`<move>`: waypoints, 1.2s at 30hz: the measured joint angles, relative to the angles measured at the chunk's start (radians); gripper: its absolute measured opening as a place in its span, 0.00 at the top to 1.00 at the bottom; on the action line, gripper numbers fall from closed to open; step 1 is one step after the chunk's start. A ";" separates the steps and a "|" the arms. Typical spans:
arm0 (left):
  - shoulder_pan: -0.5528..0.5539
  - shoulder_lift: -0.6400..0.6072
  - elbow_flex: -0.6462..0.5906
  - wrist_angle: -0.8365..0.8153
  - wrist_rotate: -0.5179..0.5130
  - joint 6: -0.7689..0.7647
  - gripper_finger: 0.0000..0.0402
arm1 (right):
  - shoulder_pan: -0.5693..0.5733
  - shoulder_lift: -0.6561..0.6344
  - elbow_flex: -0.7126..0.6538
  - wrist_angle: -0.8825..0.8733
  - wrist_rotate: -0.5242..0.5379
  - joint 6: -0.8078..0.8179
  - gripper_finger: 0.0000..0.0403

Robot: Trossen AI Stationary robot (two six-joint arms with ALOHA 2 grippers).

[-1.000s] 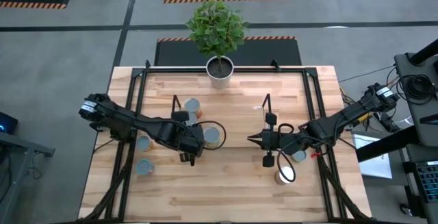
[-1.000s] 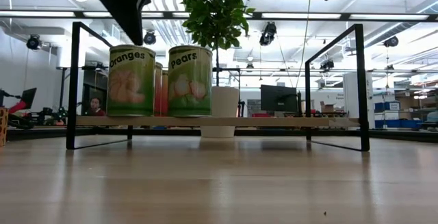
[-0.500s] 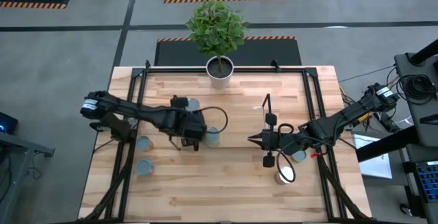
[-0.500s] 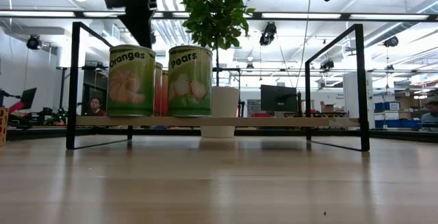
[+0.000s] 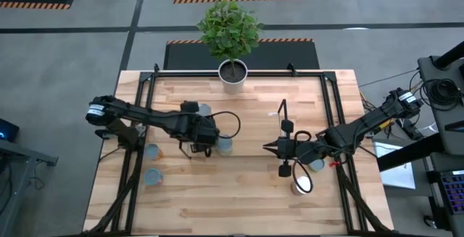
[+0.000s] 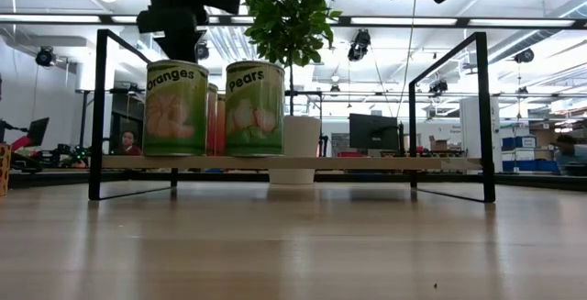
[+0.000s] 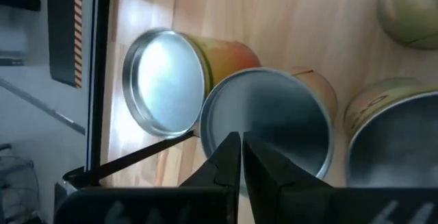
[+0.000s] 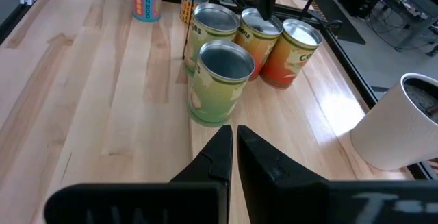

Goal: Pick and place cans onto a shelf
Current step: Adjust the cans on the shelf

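Observation:
The shelf (image 6: 303,162), a light wood board on thin black wire end frames, stands mid-table. Several cans stand on it: an "Oranges" can (image 6: 176,107), a "Pears" can (image 6: 254,107) and orange-sided ones (image 8: 294,46) behind. My left gripper (image 7: 239,148) is shut and points down over the silver top of the middle can (image 7: 263,118); it also shows in the high view (image 5: 196,144). My right gripper (image 5: 267,148) is shut and empty, right of the shelf's cans. Loose cans stand on the table's left (image 5: 151,151) and right (image 5: 302,185). My left gripper's shut fingertips stand from above over the rim of the middle can's top (image 7: 226,125), beside a neighbouring can (image 7: 164,80). I cannot tell whether they touch it. The can stands upright on the shelf board.
A white plant pot (image 5: 233,72) with a green plant stands at the table's far edge. A black frame (image 5: 145,85) borders the table. A blue can (image 8: 145,1) and another (image 5: 152,177) stand at the left, two more (image 5: 317,164) under my right arm.
My left gripper has gone toward the table's far edge, over the cans on the shelf, and has turned a little, still slanting down. The cans stay where they were.

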 joint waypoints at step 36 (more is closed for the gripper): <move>0.002 0.003 0.000 0.087 0.094 0.011 1.00 | 0.000 0.000 0.000 0.001 0.000 0.000 0.97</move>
